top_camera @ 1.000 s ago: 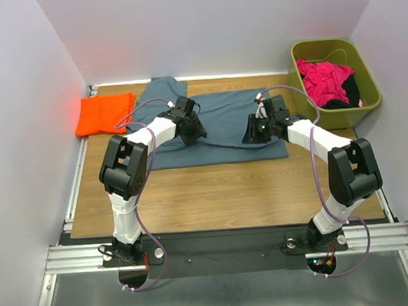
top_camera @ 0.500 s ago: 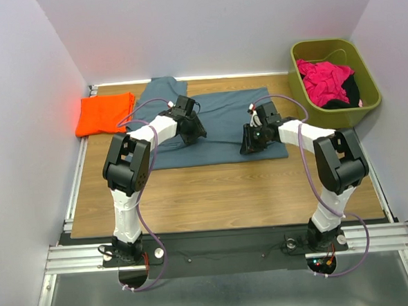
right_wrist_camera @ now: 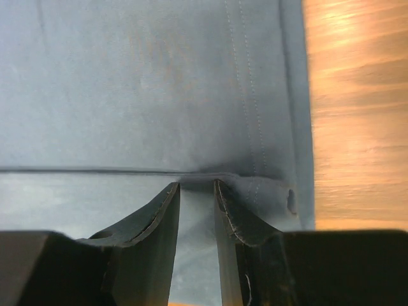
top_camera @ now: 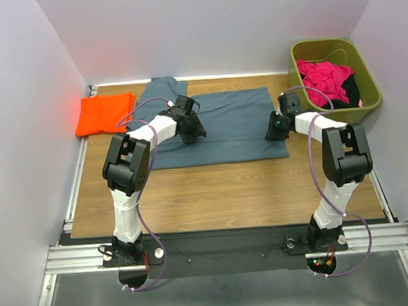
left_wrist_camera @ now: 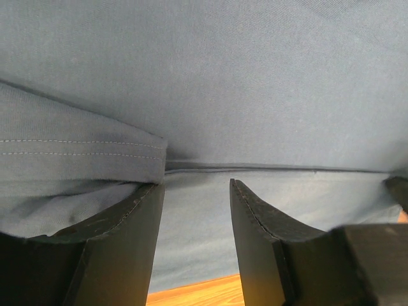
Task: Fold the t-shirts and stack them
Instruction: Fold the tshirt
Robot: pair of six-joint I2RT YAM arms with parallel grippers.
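Note:
A slate blue-grey t-shirt (top_camera: 233,120) lies flat on the wooden table (top_camera: 213,194), folded into a long rectangle, with one part sticking out toward the back wall at its left end. A bright orange t-shirt (top_camera: 104,112) lies folded at the far left. My left gripper (top_camera: 194,131) is open, its tips down on the blue cloth (left_wrist_camera: 223,76) at a fold edge near a stitched hem. My right gripper (top_camera: 275,130) sits at the shirt's right edge. Its jaws stand a narrow gap apart, tips against a puckered fold (right_wrist_camera: 127,95), with nothing clamped between them.
An olive-green bin (top_camera: 370,100) stands at the back right and holds pink and black clothes (top_camera: 324,78). White walls close in the table on the left, back and right. Bare wood shows along the near side, in front of the shirt.
My right gripper has come down and to the right, onto the blue shirt's right edge, and the cloth there now lies flatter. The left gripper has stayed in place.

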